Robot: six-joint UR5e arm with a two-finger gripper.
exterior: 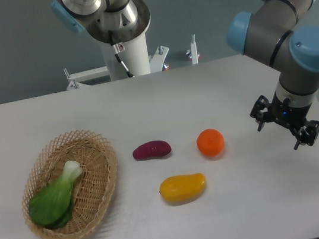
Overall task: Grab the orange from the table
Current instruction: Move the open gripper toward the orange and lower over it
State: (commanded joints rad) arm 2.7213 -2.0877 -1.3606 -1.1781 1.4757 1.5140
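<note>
Nothing grasped yet: orange (210,142) resting on the table (250,202) between sweet potato (151,150) and gripper (286,126), mango (183,188) just below. Gripper spread wide, empty, off to the side. Approach, descent, grip, lift all left.

Orange (210,142) between sweet potato (151,150) and end effector (285,127)

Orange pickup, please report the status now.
Gripper open, empty, above the table, right of the orange. Orange untouched on the table. Path between them clear; sweet potato and mango lie aside.
</note>
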